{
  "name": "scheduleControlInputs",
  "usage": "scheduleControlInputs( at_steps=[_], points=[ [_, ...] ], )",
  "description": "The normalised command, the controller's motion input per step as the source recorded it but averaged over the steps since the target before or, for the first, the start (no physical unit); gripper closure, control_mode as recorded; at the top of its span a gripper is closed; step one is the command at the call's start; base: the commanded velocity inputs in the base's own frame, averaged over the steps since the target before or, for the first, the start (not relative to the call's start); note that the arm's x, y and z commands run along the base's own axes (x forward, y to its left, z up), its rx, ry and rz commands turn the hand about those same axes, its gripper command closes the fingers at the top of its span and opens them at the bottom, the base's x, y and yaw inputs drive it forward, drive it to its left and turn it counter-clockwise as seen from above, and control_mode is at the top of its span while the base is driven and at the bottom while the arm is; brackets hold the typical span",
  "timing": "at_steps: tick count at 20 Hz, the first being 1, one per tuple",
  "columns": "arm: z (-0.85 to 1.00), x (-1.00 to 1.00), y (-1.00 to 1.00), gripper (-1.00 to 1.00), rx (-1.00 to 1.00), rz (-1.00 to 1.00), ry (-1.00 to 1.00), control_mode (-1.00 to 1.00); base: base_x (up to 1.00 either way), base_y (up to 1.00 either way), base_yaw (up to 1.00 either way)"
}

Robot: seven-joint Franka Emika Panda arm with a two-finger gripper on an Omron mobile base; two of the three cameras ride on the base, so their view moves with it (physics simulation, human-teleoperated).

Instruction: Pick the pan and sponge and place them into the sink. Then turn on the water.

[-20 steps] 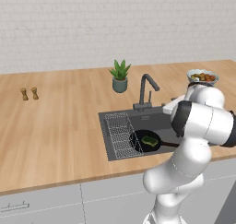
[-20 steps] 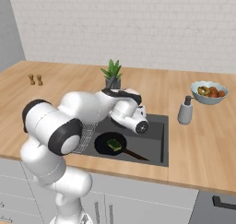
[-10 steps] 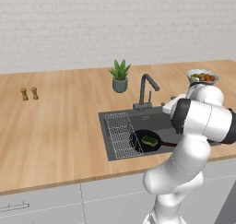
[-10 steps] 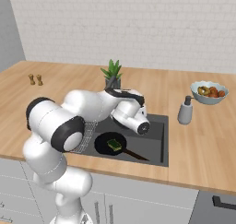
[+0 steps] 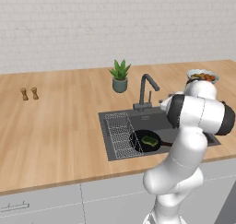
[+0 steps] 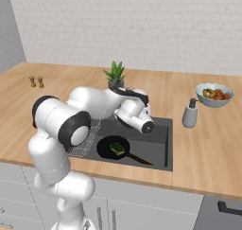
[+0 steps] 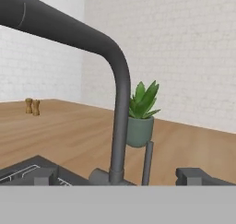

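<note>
Left base view: the pan (image 5: 145, 141) lies in the sink (image 5: 184, 120) beside its wire rack (image 5: 119, 134), the sponge (image 5: 149, 140) on it. Hand view: end effector (image 7: 118, 177) spread open, empty, facing the faucet (image 7: 117, 121).

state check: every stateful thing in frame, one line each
pan: lying flat in the sink, handle pointing right
sponge: resting on the pan
sink: no water running
faucet: off, lever upright
gripper: short of the faucet, fingertips not yet around it, open
</note>
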Motion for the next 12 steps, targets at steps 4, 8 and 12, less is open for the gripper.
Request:
scheduleControlInputs(
  at_steps=[4, 8, 12],
  points=[
    [-0.03, 0.25, 0.03, -1.0, 0.0, 0.0, 0.0, -1.0, 0.0, 0.0, 0.0],
    [-0.09, 0.31, 0.13, -1.0, 0.0, 0.0, 0.0, -1.0, 0.0, 0.0, 0.0],
    [-0.13, 0.29, 0.11, -1.0, 0.0, 0.0, 0.0, -1.0, 0.0, 0.0, 0.0]
  ],
)
